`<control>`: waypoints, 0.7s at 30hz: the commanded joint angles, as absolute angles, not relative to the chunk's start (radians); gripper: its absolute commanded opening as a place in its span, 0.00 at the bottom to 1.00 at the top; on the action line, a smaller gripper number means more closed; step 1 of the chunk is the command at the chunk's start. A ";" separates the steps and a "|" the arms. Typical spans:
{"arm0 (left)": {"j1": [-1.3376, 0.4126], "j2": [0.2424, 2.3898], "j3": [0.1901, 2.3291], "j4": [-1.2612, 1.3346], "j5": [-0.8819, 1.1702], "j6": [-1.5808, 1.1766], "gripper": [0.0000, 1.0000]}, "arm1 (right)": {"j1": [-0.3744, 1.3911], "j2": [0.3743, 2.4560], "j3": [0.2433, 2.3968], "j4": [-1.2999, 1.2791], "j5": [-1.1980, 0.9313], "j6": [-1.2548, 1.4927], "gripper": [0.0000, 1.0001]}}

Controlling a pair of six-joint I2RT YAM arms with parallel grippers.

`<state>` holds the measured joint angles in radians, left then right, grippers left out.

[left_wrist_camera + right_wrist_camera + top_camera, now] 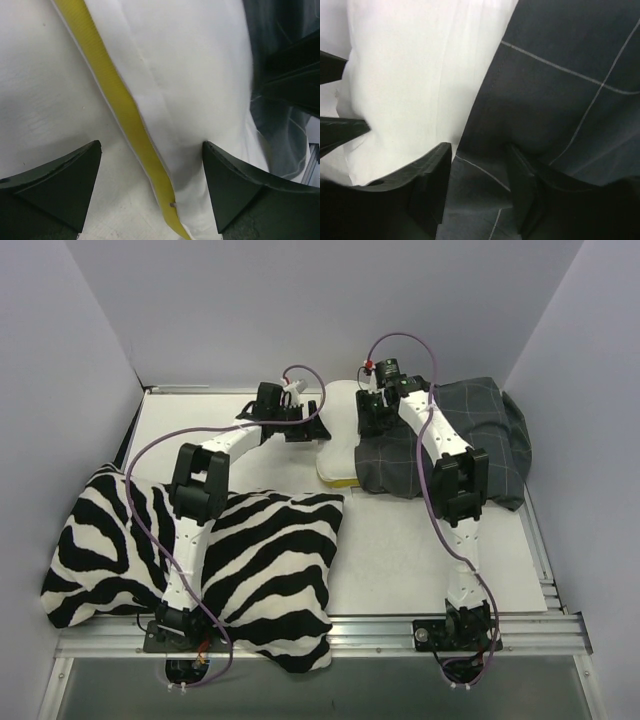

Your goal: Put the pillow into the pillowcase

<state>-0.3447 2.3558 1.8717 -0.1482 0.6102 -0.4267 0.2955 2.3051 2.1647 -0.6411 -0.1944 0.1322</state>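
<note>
The white pillow [338,435] with its yellow side edge [115,100] lies at the back of the table. Its right part sits inside the dark grey checked pillowcase [490,435]. My left gripper [308,426] is open wide and straddles the pillow's [190,75] yellow edge, its right finger [235,190] resting on the white top. My right gripper [372,420] is at the pillowcase's mouth. In the right wrist view its jaws [479,155] are part open around a raised fold of the pillowcase [560,50] right beside the bare pillow [410,75].
A large zebra-striped cushion [270,550] covers the near left of the table, under the left arm. White walls close in the back and both sides. A metal rail [400,625] runs along the near edge. The right gripper's black body [295,65] shows in the left wrist view.
</note>
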 commanded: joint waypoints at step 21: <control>-0.347 2.444 1.879 0.222 0.792 -0.666 0.63 | 0.328 2.390 2.264 -0.664 0.064 0.097 0.36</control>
